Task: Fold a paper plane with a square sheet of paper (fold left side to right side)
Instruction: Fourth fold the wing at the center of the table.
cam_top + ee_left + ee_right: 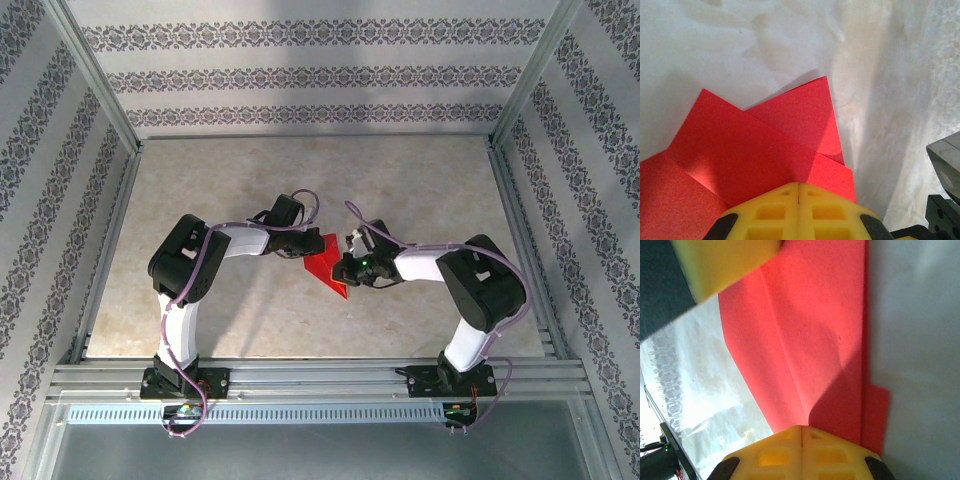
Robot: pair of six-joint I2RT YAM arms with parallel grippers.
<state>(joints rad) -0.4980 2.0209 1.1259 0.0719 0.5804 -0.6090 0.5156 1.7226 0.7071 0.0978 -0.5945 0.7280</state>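
The red sheet of paper (326,264) lies folded in overlapping layers near the table's middle, with a point toward the near side. In the left wrist view the paper (755,145) shows two pointed flaps and a crease. My left gripper (303,246) is shut, and its yellow fingertips (790,192) sit on the paper's left part. My right gripper (347,266) is shut too, its tips (812,432) on the paper (810,340) where a crease runs to them. I cannot tell whether either pinches a layer.
The pale marbled tabletop (420,180) stretches beyond and to both sides of the paper, walled by patterned panels and metal rails (300,380). The two grippers stand close together; the left one's yellow finger (725,260) shows in the right wrist view.
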